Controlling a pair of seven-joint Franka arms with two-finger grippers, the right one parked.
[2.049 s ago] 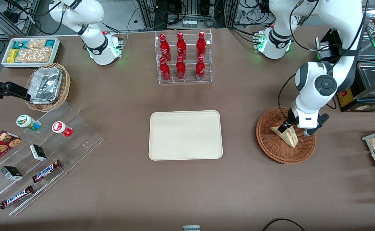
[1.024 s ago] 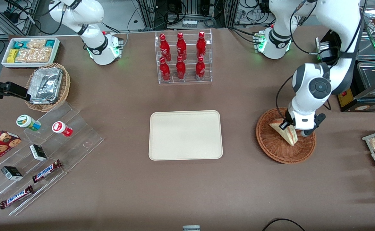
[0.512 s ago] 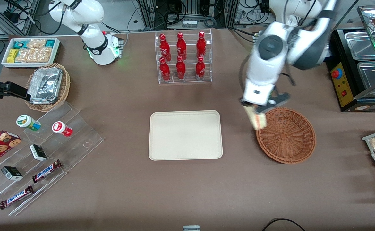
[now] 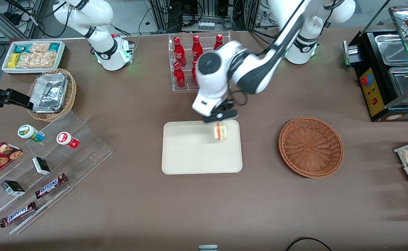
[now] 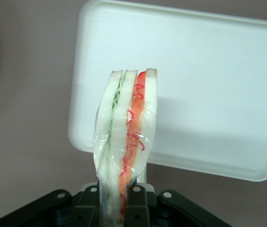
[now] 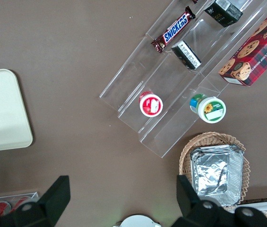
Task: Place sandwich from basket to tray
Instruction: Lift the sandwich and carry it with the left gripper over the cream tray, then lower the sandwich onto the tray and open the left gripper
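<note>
Gripper [image 4: 219, 120] pinches the sandwich [image 4: 220, 131], which hangs cut edge down above the tray [image 4: 190, 153]. Basket [image 4: 311, 147] sits well apart, toward the working arm's end.

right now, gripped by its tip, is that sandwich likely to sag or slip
The sandwich is probably soft: the tool holds only one end above the tray. Its glossy film wrap looks slippery. It hangs straight, so it seems light.
</note>
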